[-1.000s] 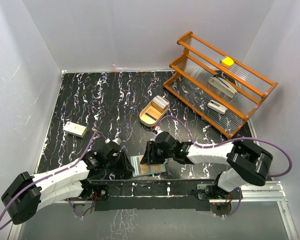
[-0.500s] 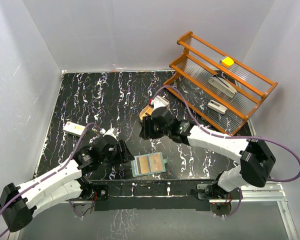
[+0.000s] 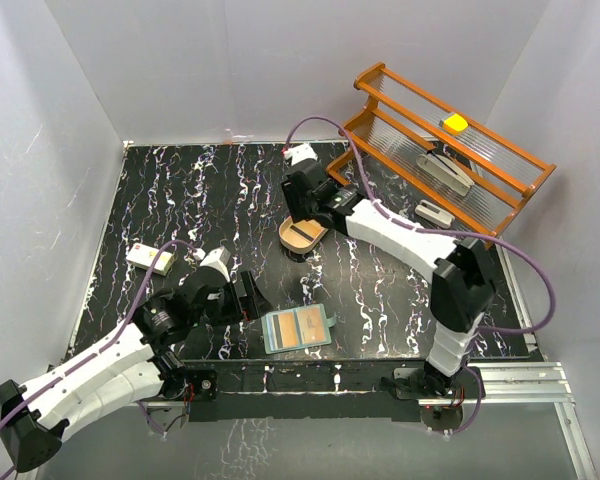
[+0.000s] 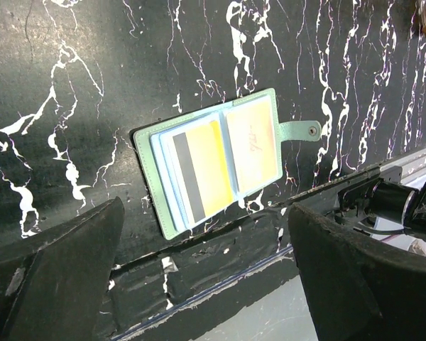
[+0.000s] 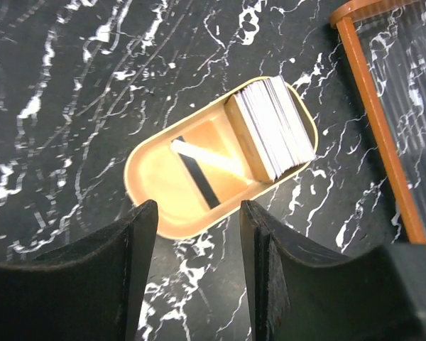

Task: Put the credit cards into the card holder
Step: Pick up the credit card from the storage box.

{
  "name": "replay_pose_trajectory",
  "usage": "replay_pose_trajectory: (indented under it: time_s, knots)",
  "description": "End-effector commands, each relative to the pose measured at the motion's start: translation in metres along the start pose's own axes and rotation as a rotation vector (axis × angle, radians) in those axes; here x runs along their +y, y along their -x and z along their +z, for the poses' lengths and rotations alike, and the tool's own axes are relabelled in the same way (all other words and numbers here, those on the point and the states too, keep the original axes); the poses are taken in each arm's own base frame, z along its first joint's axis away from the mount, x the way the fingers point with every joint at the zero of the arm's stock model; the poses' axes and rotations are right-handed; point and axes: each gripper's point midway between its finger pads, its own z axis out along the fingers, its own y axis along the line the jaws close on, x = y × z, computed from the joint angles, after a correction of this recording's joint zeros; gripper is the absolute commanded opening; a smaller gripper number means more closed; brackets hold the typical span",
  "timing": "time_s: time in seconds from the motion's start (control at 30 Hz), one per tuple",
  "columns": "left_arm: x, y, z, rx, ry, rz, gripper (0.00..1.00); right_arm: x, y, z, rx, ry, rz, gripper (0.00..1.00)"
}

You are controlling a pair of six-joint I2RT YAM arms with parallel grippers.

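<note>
The teal-green card holder [image 4: 220,160] lies open near the table's front edge [image 3: 298,329]. An orange-yellow card with a dark stripe sits in its left pocket and a pale card in its right. My left gripper [image 4: 206,284] is open and empty, just left of the holder [image 3: 252,298]. A stack of pale credit cards [image 5: 273,128] stands on edge in an oval tan tray [image 5: 145,202], with one striped card [image 5: 202,170] flat beside it. My right gripper [image 5: 199,277] hovers above the tray [image 3: 302,212], open with nothing between its fingers.
An orange wire rack [image 3: 380,165] stands at the back right, close to the tray, holding a yellow item [image 3: 455,123] and two white ones. A small white box [image 3: 150,258] lies at the left. A metal rail [image 3: 520,380] runs along the front edge.
My left gripper has opened wide and risen from beside the card holder. My right arm has swung from the holder to the back, over the tray.
</note>
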Motion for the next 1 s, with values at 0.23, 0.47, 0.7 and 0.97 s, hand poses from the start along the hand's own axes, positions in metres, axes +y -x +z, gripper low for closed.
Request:
replay_pose_trajectory:
  time_s: [0.23,0.47,0.7,0.97]
  knots:
    - [-0.011,0.019,-0.016,-0.052,-0.008,0.056,0.99,-0.036,0.005,0.053,0.068,-0.261,-0.268,0.52]
    - [0.000,0.016,-0.017,-0.066,0.015,0.049,0.99,-0.047,-0.010,0.083,0.119,-0.321,-0.354,0.54]
    - [0.005,0.016,-0.021,-0.085,0.022,0.037,0.99,-0.062,-0.018,0.099,0.160,-0.398,-0.399,0.55]
    - [0.009,0.017,-0.022,-0.093,0.037,0.042,0.99,-0.070,-0.022,0.103,0.177,-0.416,-0.418,0.51]
